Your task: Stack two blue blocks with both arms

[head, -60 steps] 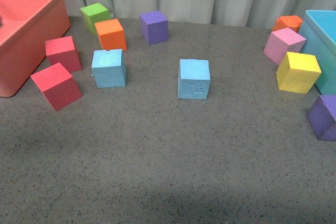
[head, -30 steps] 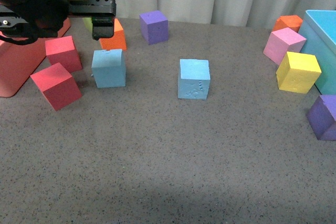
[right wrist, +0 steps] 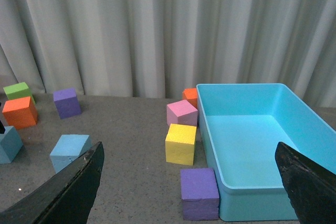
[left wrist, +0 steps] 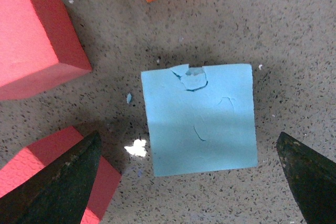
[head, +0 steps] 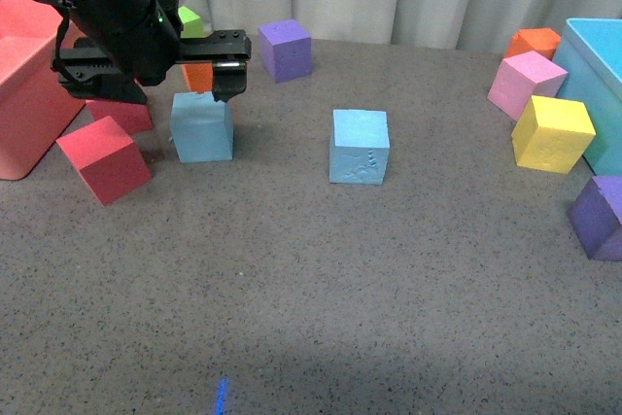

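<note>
My left gripper (left wrist: pixel 188 156) is open over a blue block (head: pixel 201 128).
Fingers straddle it without contact. The second blue block (head: pixel 360 146) stands apart, mid-table. My right gripper (right wrist: pixel 189 177) is open. The blue bin (right wrist: pixel 252 145) shows a bare floor. The red bin (head: pixel 24 133) interior is mostly hidden.

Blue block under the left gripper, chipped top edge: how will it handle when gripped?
Blue block is probably light and squashy: its torn top skin looks like foam and may crumble further. Flat square faces suggest it will not roll. The matte surface likely grips well between the open fingers.
</note>
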### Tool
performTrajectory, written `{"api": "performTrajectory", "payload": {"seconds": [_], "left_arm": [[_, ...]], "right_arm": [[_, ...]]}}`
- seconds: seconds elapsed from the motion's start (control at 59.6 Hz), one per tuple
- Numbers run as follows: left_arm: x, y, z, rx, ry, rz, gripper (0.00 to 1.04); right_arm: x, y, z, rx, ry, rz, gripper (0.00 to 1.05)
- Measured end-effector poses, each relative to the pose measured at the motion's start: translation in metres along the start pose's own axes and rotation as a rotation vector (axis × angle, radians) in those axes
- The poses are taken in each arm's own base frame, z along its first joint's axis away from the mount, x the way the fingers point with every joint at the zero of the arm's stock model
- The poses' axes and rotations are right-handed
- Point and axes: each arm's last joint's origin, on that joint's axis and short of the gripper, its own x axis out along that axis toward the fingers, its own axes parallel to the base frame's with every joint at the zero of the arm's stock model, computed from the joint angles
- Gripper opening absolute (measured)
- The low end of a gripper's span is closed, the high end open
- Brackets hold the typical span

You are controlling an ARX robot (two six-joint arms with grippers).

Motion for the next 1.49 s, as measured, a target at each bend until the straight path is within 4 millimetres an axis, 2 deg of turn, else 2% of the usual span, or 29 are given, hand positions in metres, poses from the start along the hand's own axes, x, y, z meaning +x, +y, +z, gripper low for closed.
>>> {"api": "performTrajectory", "payload": {"seconds": [0.285, 0.453, 0.537, 0.705, 0.756, 0.823, 0.923, 1.058, 1.158, 1.31, 1.494], "left_arm": [[0.027, -0.014, -0.002, -0.004, 0.095, -0.001, 0.98], [0.036, -0.015, -0.001, -0.015, 0.096, 0.001, 0.98], [0.039, -0.015, -0.002, -0.013, 0.102, 0.016, 0.88], [0.039, -0.014, 0.0, -0.027, 0.123, 0.045, 0.59], [0.039, -0.014, -0.001, -0.031, 0.133, 0.048, 0.54], [0.038, -0.016, -0.001, -0.032, 0.133, 0.048, 0.51], [0.031, -0.021, -0.001, -0.029, 0.128, 0.042, 0.49], [0.011, -0.034, 0.003, -0.024, 0.096, 0.023, 0.48], [-0.022, -0.058, 0.009, -0.022, 0.04, -0.016, 0.48], [-0.053, -0.094, 0.005, 0.011, 0.014, -0.065, 0.48], [-0.065, -0.133, -0.01, 0.057, 0.033, -0.07, 0.47]], "right_arm": [[0.0, 0.0, 0.0, 0.0, 0.0, 0.0, 0.95], [0.0, 0.0, 0.0, 0.0, 0.0, 0.0, 0.95], [0.0, 0.0, 0.0, 0.0, 0.0, 0.0, 0.95], [0.0, 0.0, 0.0, 0.0, 0.0, 0.0, 0.95], [0.0, 0.0, 0.0, 0.0, 0.0, 0.0, 0.95], [0.0, 0.0, 0.0, 0.0, 0.0, 0.0, 0.95], [0.0, 0.0, 0.0, 0.0, 0.0, 0.0, 0.95], [0.0, 0.0, 0.0, 0.0, 0.0, 0.0, 0.95], [0.0, 0.0, 0.0, 0.0, 0.0, 0.0, 0.95], [0.0, 0.0, 0.0, 0.0, 0.0, 0.0, 0.95], [0.0, 0.0, 0.0, 0.0, 0.0, 0.0, 0.95]]}}
